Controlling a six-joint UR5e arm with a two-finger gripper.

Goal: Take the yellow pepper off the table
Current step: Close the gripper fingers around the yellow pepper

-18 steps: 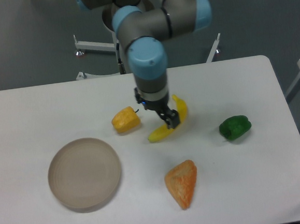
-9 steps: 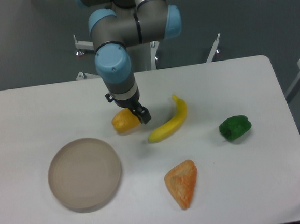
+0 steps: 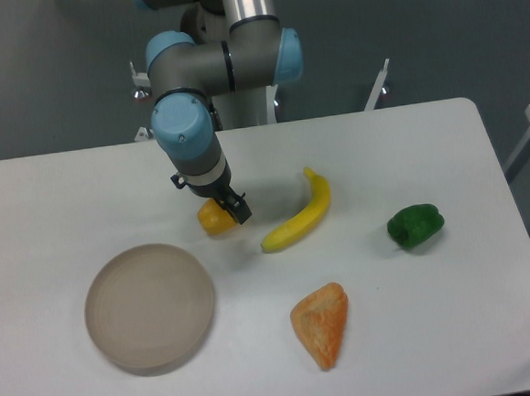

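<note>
The yellow pepper lies on the white table, left of the middle. My gripper is low over it and covers its upper right part. One dark finger shows at the pepper's right end, and the other is hidden behind the wrist. The jaws look open above the pepper, which still rests on the table.
A yellow banana lies just right of the pepper. A green pepper is at the right. An orange wedge-shaped piece is at the front. A round grey plate sits at the front left.
My gripper has moved left from over the banana to the yellow pepper and dropped lower above it. The objects have not moved.
</note>
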